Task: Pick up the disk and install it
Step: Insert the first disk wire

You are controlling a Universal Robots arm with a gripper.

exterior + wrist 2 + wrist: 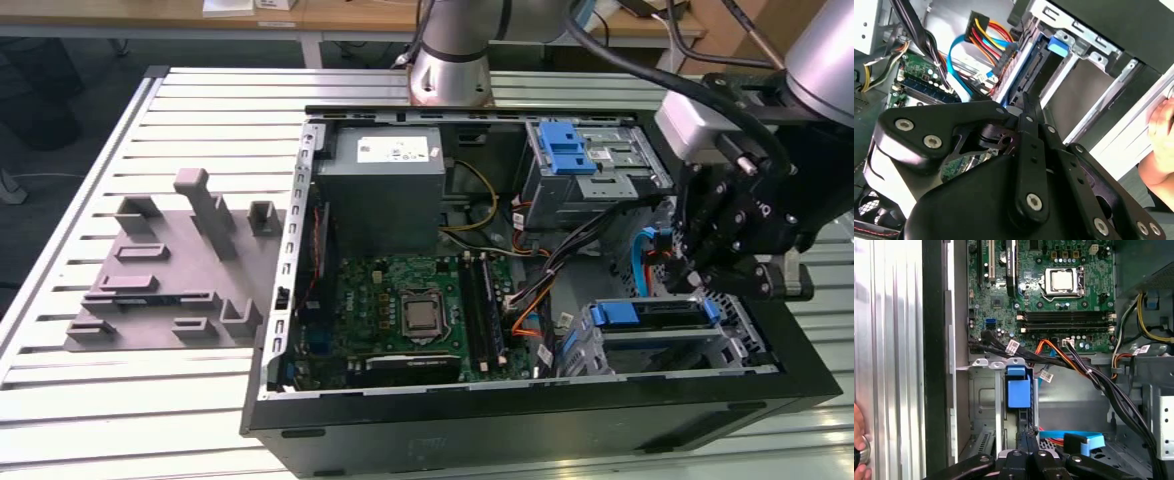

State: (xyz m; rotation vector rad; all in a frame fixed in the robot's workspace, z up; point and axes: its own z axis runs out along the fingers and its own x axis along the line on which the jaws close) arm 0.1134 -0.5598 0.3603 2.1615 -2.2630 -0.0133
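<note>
The disk [650, 314] sits in its slot in the lower right of the exterior view. It stands on its edge with its blue frame up. The blue tab [1019, 387] shows in the first wrist view.

The gripper [691, 282] is right above the disk. Its jaws look pressed together with nothing between them, and the tip sits at the frame's edge.

I think the disk looks nearly in. If the tip slips off the thin edge, the disk may stay part way out.

The wires [1064, 352] and a blue cable [1074, 436] are close by and could catch the gripper.

A hand [1161, 135] rests just outside the case [534, 420] and could get bumped.
</note>
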